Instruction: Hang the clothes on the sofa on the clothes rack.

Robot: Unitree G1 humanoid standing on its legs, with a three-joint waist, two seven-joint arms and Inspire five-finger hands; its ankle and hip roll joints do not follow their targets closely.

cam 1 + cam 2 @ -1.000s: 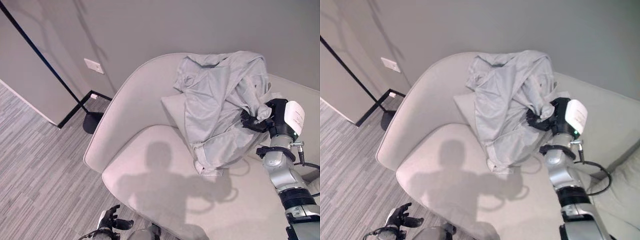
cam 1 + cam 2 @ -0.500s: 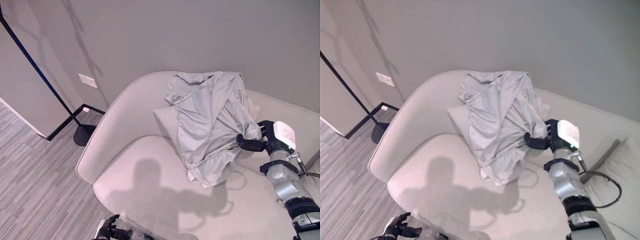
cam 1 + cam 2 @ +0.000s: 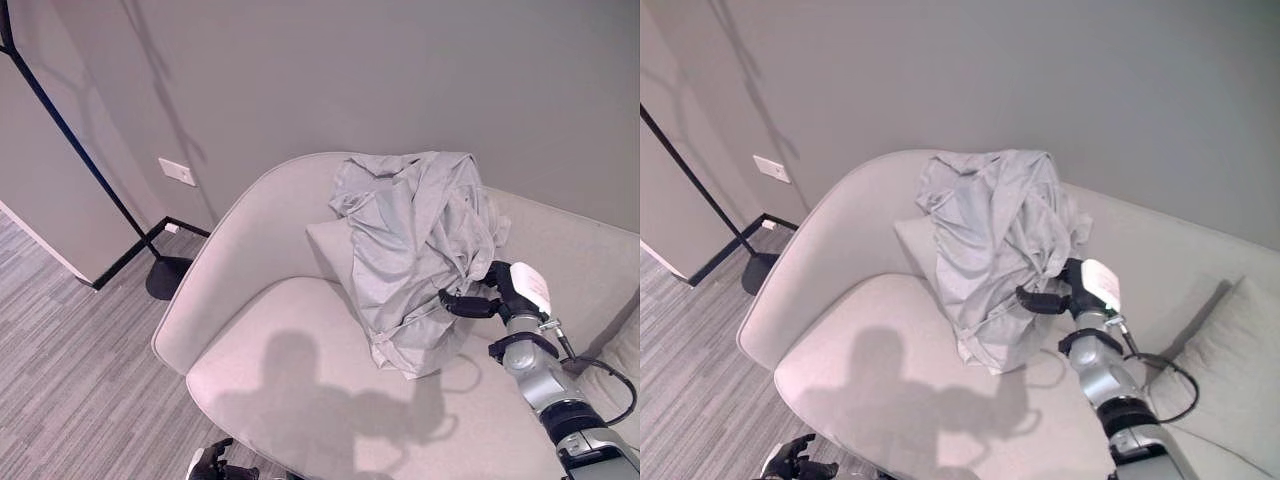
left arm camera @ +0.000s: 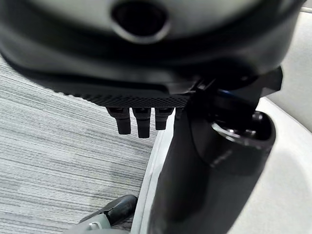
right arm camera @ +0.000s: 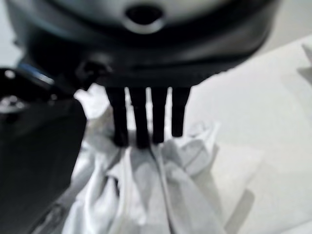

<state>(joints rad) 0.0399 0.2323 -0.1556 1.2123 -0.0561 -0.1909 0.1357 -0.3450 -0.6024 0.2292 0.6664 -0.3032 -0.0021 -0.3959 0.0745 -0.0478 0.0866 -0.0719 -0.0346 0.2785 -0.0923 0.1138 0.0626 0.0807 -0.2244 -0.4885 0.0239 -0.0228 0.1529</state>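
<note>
Since the earlier frame the right hand has slid lower along the garment's side. Sofa first: its backrest carries the grey garment, draped top to bottom. That hand, much nearer, has fingers opening against the cloth. Rack stands far left; left hand hangs low, fingers spread

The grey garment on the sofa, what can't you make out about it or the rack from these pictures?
- Garment: bunched, so its type is unclear.
- Right hand: fingertips buried in folds, grasp unclear.
- Clothes rack: top cut off by the eye views' edge.
- Cushion: mostly covered.
</note>
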